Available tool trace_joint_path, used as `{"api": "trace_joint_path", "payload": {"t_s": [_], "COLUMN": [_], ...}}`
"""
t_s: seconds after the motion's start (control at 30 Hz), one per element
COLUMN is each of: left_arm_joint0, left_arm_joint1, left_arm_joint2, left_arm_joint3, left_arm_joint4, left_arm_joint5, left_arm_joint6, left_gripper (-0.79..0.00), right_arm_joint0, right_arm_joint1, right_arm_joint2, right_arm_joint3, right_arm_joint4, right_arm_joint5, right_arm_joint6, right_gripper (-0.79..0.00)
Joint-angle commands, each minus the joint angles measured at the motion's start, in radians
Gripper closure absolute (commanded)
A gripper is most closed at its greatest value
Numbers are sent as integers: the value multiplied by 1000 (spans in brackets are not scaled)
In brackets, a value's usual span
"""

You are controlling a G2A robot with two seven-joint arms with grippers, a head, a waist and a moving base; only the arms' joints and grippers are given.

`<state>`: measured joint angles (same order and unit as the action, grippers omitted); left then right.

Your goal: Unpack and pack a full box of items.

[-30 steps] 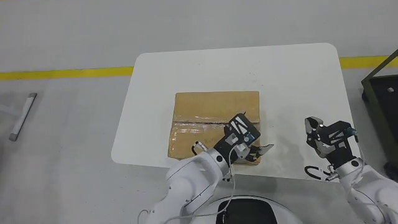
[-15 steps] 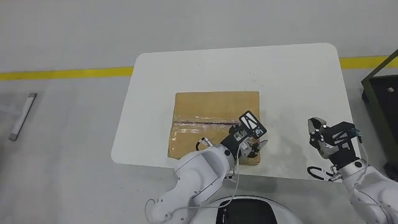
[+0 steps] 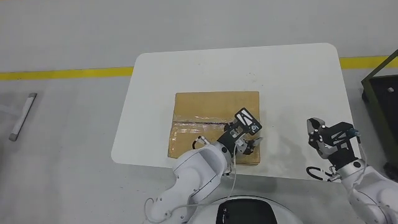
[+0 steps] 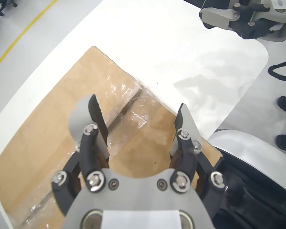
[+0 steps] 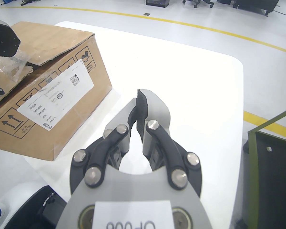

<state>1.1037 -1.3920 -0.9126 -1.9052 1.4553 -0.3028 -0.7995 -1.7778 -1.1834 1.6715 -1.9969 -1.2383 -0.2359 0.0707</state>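
A brown cardboard box (image 3: 211,115) with clear tape along its top seam sits in the middle of the white table (image 3: 292,81). My left gripper (image 3: 252,142) hovers open over the box's near right corner. In the left wrist view the left gripper (image 4: 138,115) straddles the crumpled tape over the seam of the box (image 4: 50,129), with nothing between the fingers. My right gripper (image 3: 314,129) is shut and empty over bare table to the right of the box. The right gripper (image 5: 139,107) faces the labelled side of the box (image 5: 54,91), whose top flap edge looks slightly lifted.
A dark green cart (image 3: 382,99) stands just off the table's right edge, and this cart (image 5: 271,163) is close to the right arm. Bare table surface (image 5: 181,77) lies between the box and the right edge. The right gripper (image 4: 245,20) hangs beyond the box.
My left gripper has swung from past the box's near right corner back over the box top, toward the taped seam. The right gripper has barely shifted.
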Motion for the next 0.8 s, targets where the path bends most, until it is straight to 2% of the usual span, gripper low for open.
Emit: {"api": "trace_joint_path", "payload": {"t_s": [0.0,0.17,0.53,0.7,0.77], "left_arm_joint0": [3,9,21,27,29], "left_arm_joint1": [1,1,3,3,3], "left_arm_joint2": [-1,-6,-10,-10,-12], "left_arm_joint3": [4,1,3,6,4], "left_arm_joint4": [11,19,60,82,86], "left_arm_joint5": [1,9,19,29,35], "left_arm_joint6": [2,8,15,20,25], "left_gripper": [-551,-443,-308,-154,0], "right_arm_joint0": [0,-1,-5,-5,-4], "right_arm_joint1": [0,-1,-2,-2,-2], "right_arm_joint2": [-2,-2,-2,-2,-2], "right_arm_joint3": [0,-1,-6,-6,-6], "right_arm_joint4": [-1,-1,-2,-1,0], "right_arm_joint5": [2,4,1,0,-2], "right_arm_joint6": [0,0,-5,-3,-1], "right_gripper": [0,0,0,0,0]}}
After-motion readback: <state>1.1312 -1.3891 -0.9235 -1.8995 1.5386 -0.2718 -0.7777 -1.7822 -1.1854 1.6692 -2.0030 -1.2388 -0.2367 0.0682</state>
